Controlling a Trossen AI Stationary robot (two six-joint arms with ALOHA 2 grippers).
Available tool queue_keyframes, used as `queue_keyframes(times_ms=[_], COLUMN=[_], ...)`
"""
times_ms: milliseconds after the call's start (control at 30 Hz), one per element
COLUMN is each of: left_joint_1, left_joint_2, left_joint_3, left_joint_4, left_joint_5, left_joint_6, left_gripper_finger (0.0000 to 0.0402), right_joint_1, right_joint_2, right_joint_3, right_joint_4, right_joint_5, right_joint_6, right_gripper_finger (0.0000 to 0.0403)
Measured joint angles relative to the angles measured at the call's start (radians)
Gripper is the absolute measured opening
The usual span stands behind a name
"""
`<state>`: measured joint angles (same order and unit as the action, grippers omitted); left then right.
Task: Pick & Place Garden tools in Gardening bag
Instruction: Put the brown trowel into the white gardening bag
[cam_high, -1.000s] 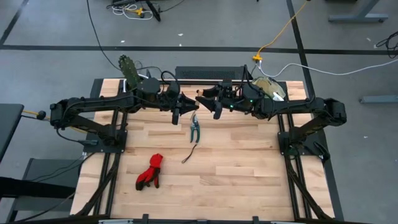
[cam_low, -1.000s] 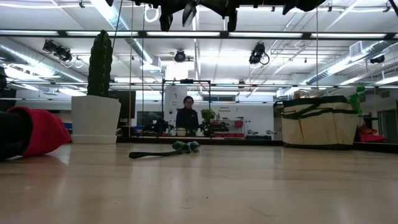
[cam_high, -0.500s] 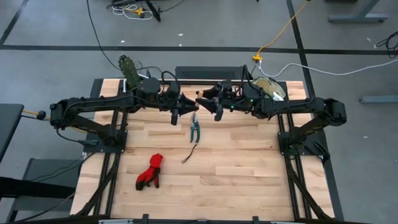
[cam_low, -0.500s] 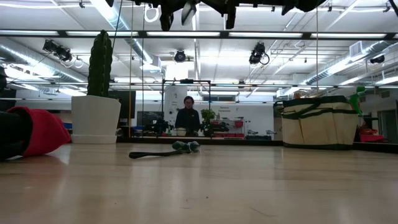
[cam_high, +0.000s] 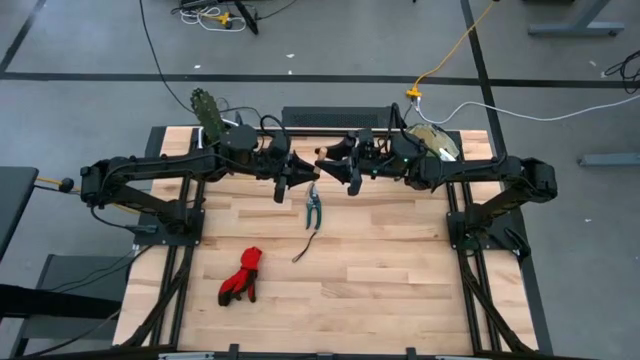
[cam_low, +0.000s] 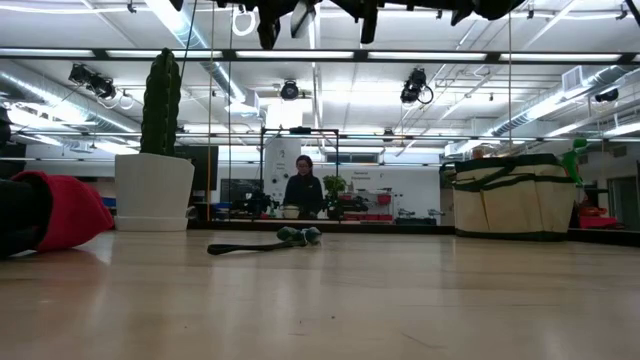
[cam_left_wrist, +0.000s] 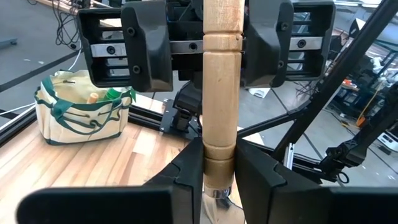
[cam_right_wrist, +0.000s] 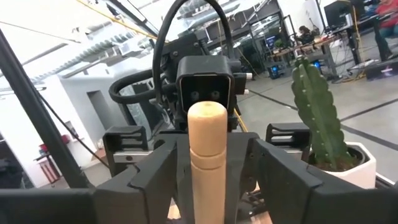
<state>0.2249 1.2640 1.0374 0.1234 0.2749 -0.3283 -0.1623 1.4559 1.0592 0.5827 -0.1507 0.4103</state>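
Pale wooden tabletop (cam_high: 400, 260) amid grey concrete floor (cam_high: 300, 40)

Robotics lab or workshop, grey concrete floor (cam_high: 80, 60) with trailing cables (cam_high: 520, 105), ceiling strip lights (cam_low: 60, 9), exposed ducts (cam_low: 545, 105), wooden tabletop (cam_high: 380, 270) on black metal frame

Shears (cam_high: 313, 209) lie mid-table, gloves (cam_high: 242, 275) nearer the front-left.

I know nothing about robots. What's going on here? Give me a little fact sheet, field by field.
Left jaws: shut on the wooden trowel handle, up in the air
Right jaws: open, flanking that handle's other end
Pruning shears: flat on the table, near the middle
Red gloves: on the table, left arm's side
Gardening bag: upright at the table's far right corner
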Motion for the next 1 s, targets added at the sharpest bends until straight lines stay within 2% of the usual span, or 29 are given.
queue_keyframes(times_ms=[467, 1000], left_joint_1=[0.000, 0.000], left_joint_2=[0.000, 0.000], left_joint_3=[0.000, 0.000], left_joint_4=[0.000, -0.001], left_joint_5=[0.000, -0.002], left_joint_6=[0.001, 0.002], left_gripper_finger=[0.0079, 0.0079], right_joint_1=[0.000, 0.000], right_joint_2=[0.000, 0.000], right_joint_3=[0.000, 0.000], right_joint_4=[0.000, -0.001], right_joint_5=[0.001, 0.004], right_joint_6=[-0.003, -0.028], right_gripper_finger=[0.0127, 0.0076])
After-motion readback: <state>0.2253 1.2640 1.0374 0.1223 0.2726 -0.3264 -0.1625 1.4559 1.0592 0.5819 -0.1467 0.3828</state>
